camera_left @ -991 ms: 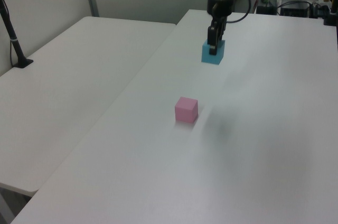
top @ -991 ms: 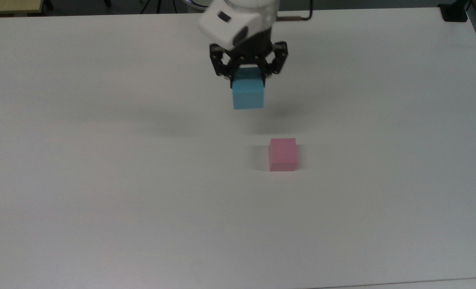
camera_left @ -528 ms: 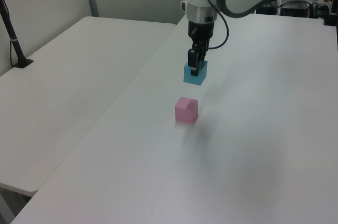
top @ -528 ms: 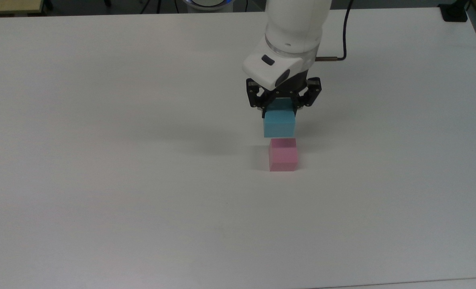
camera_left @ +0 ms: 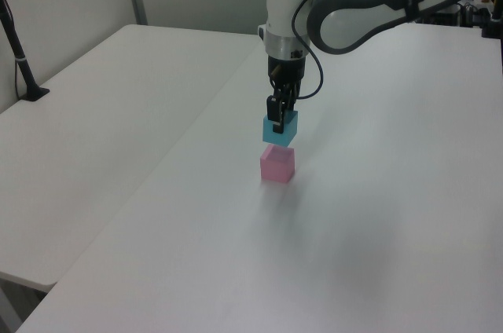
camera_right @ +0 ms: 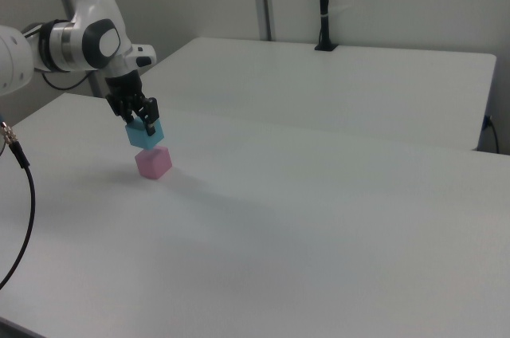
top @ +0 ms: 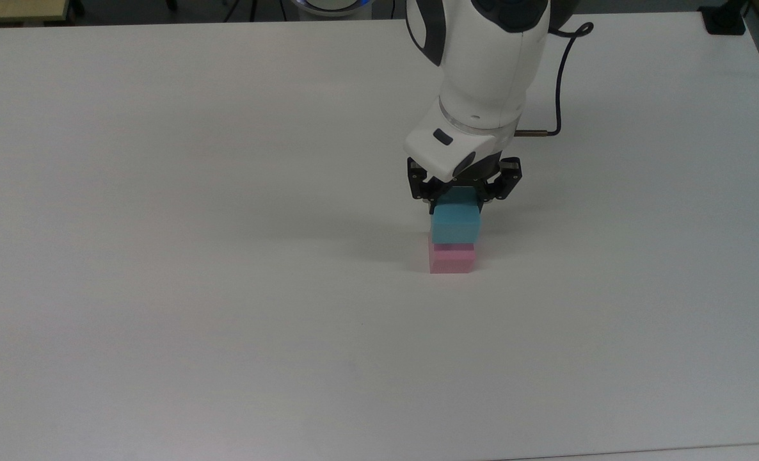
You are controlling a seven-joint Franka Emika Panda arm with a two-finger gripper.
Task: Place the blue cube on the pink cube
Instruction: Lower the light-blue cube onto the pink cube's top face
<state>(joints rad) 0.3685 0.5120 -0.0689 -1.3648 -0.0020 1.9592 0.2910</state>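
Observation:
The pink cube (top: 452,258) (camera_left: 277,165) (camera_right: 153,163) rests on the white table (top: 226,256). Just above it hangs the blue cube (top: 455,223) (camera_left: 280,129) (camera_right: 144,136), held by my gripper (top: 461,200) (camera_left: 277,117) (camera_right: 142,121), whose fingers are shut on the cube's upper part. In the left view and the right view a thin gap seems to separate the two cubes; I cannot tell for sure whether they touch. In the top view the blue cube covers the pink cube's top face.
A second white table (camera_left: 110,105) adjoins this one at the left view's left, with a black pole (camera_left: 17,50) on it. A black cable (top: 562,83) trails from the arm's wrist. A black mount (top: 724,19) sits at the table's far right corner in the top view.
The arm has carried the blue cube from behind the pink cube to directly over it and lowered it close to the pink cube's top. The pink cube has not moved.

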